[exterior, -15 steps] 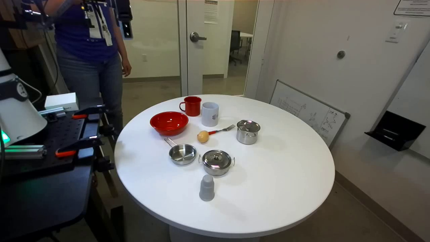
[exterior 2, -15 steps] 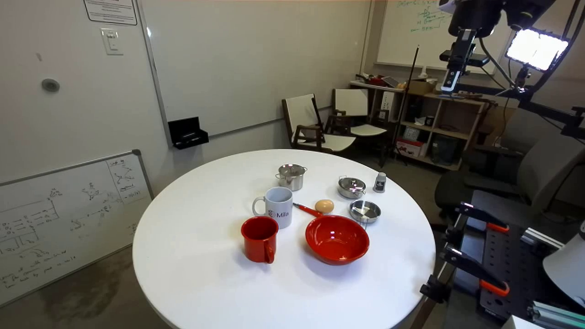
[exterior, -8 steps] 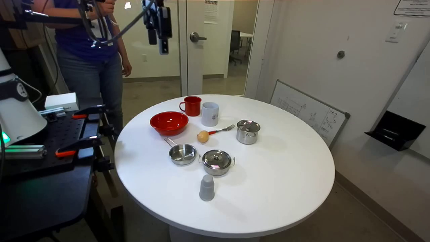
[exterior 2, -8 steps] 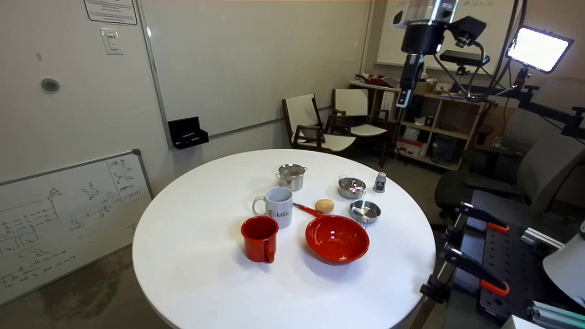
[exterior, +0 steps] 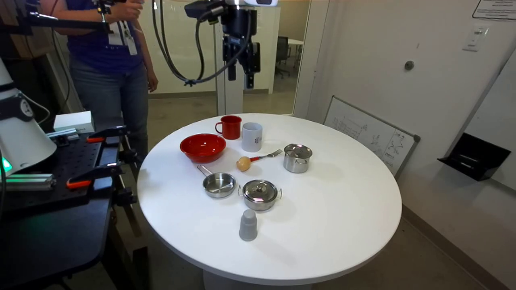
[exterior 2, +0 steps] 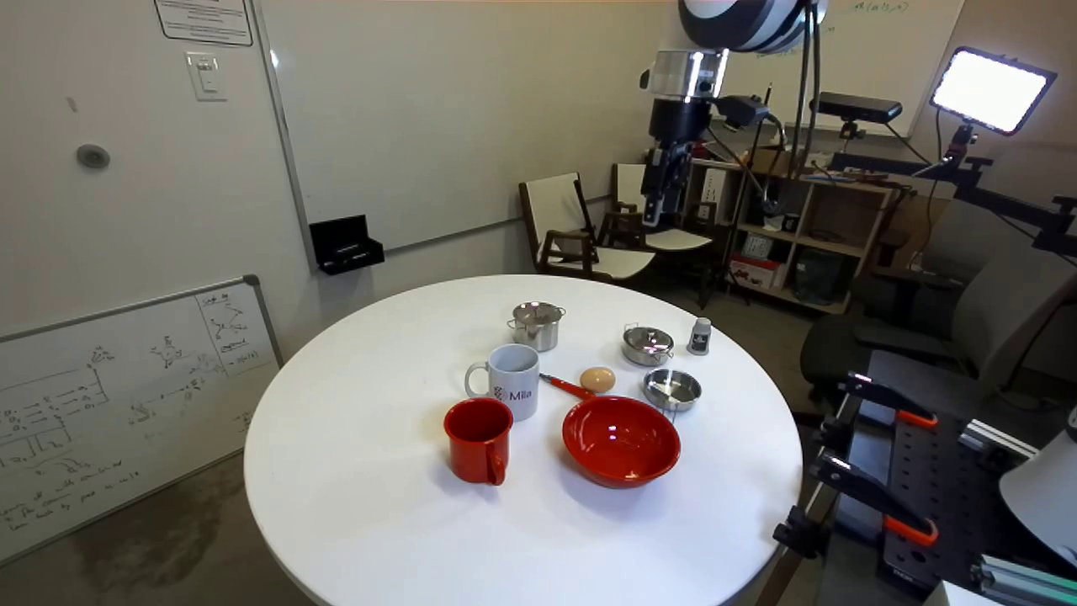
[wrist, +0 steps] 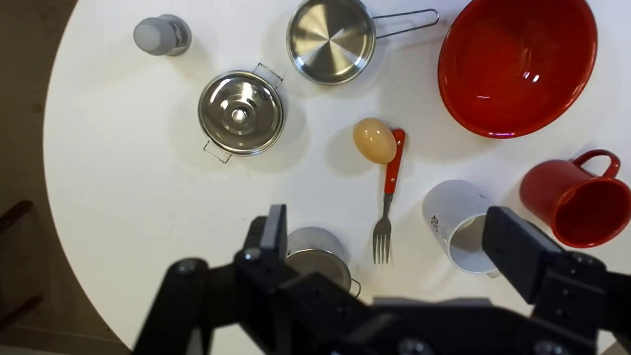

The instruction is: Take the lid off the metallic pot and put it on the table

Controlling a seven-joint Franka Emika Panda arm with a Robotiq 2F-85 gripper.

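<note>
The metallic pot (exterior: 296, 165) stands upright on the white round table (exterior: 334, 217), and shows in both exterior views (exterior 2: 536, 333). The lid (exterior: 298, 150) appears to lie flat on top of it. In the wrist view the pot (wrist: 313, 238) and the lid (wrist: 320, 262) are partly hidden behind the left finger (wrist: 274, 231). My gripper (exterior: 240, 82) hangs high above the table, pointing down, also in the other view (exterior 2: 659, 217). In the wrist view my gripper (wrist: 387, 217) is wide open with nothing between its fingers.
A shallow steel pot with a knobbed lid (wrist: 240, 114), a small steel pan (wrist: 331, 42), a grey bottle (wrist: 160, 35), an egg (wrist: 374, 140) touching a red-handled fork (wrist: 393, 172), a white mug (wrist: 451, 212), a red mug (wrist: 552, 190) and a red bowl (wrist: 512, 64) stand around.
The arm has swung out over the table and lowered a little. It moved rightward in an exterior view and leftward in the opposite one. The objects on the table have not moved.
</note>
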